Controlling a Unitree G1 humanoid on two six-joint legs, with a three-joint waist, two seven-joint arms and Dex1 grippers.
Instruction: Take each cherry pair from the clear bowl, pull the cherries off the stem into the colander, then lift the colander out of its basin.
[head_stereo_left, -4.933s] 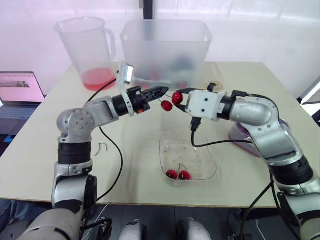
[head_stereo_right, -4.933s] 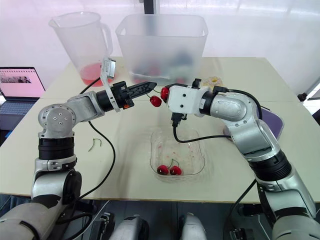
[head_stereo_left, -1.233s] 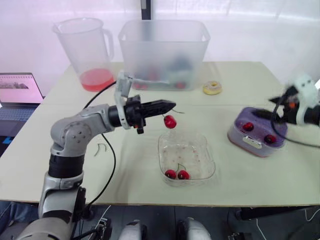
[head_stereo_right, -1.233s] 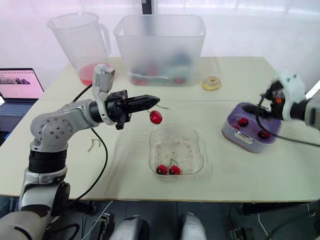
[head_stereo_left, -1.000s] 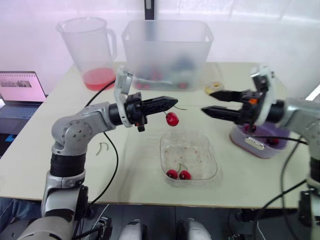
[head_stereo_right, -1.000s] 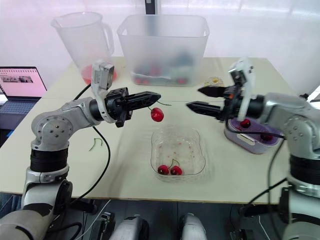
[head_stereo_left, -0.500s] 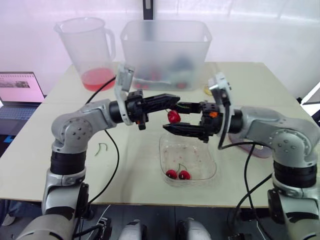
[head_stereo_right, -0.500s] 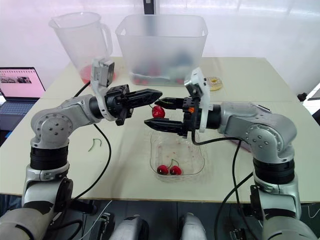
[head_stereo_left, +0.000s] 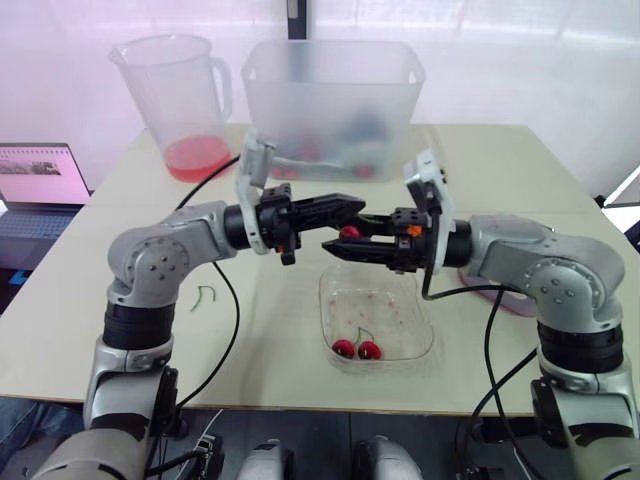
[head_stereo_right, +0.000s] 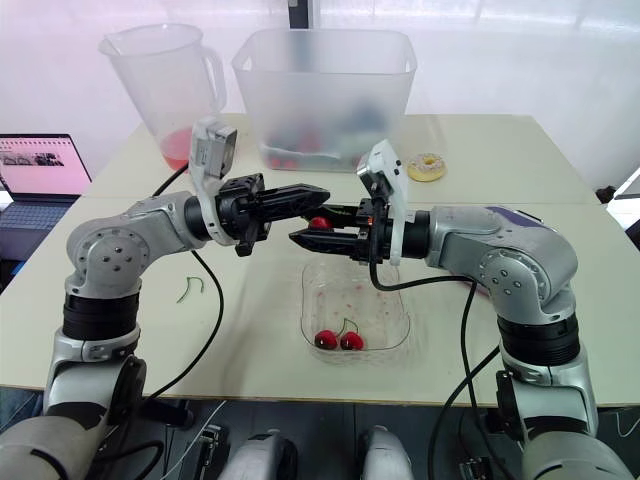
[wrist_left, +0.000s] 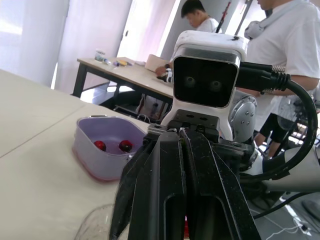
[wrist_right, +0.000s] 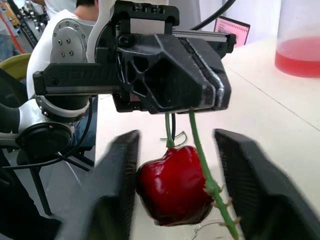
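Both arms are bent at the elbow, forearms level and turned inward, so the grippers meet tip to tip above the 12 o'clock edge of the clear bowl (head_stereo_left: 412, 330). The left gripper (head_stereo_right: 322, 192) is pinched tight on a green stem (wrist_right: 200, 160), and one red cherry (wrist_right: 175, 185) hangs from it. The right gripper (wrist_right: 180, 182) is spread wide, with a finger close on each side of that cherry. One cherry pair (head_stereo_left: 356, 349) lies in the bowl at 6 o'clock. The purple colander (wrist_left: 100, 160), at the bowl's 3 o'clock, holds two cherries (wrist_left: 100, 145). The writing on the laptop (head_stereo_left: 40, 175) at 9 o'clock is too small to read.
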